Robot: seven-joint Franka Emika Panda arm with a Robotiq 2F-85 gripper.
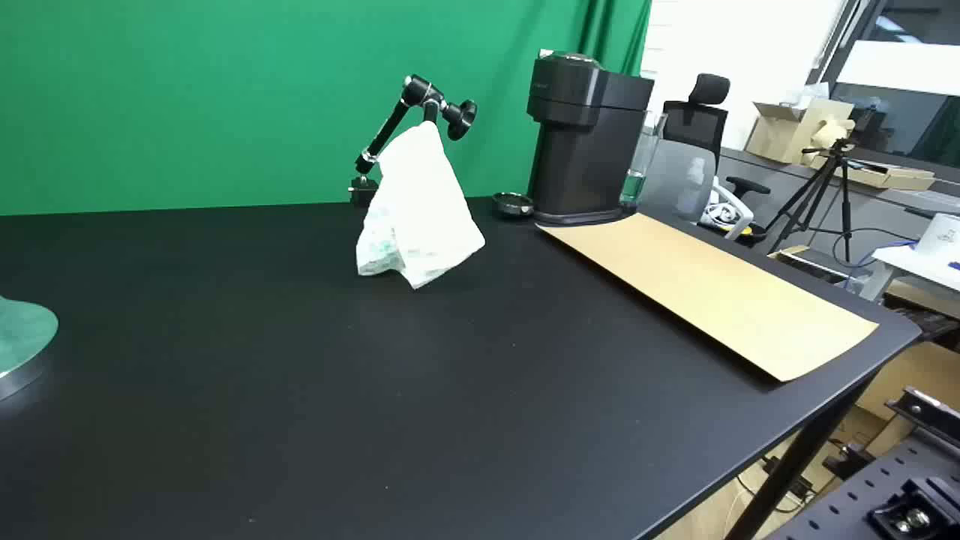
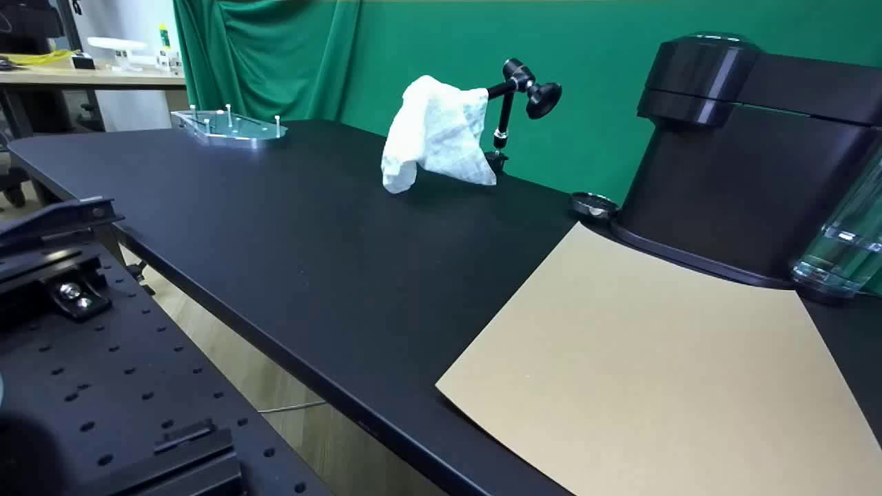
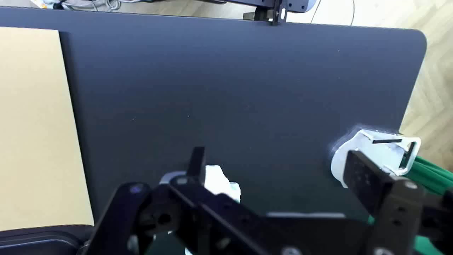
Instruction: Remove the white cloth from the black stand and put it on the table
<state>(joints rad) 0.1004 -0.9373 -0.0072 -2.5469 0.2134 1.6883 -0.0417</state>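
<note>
Cloth (image 1: 424,210) on stand (image 1: 387,133), liquid (image 2: 835,263) in tank (image 2: 861,212)

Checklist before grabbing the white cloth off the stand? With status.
1. Jaws open: ok, wide apart in the wrist view.
2. White cloth on the black stand: ok, draped over it in both exterior views.
3. Cloth centred between the jaws: not ok, it shows near one of them.
4. Jaws visible in an exterior view: not ok.
5. Stand fixed firmly to the table: cannot tell.
</note>
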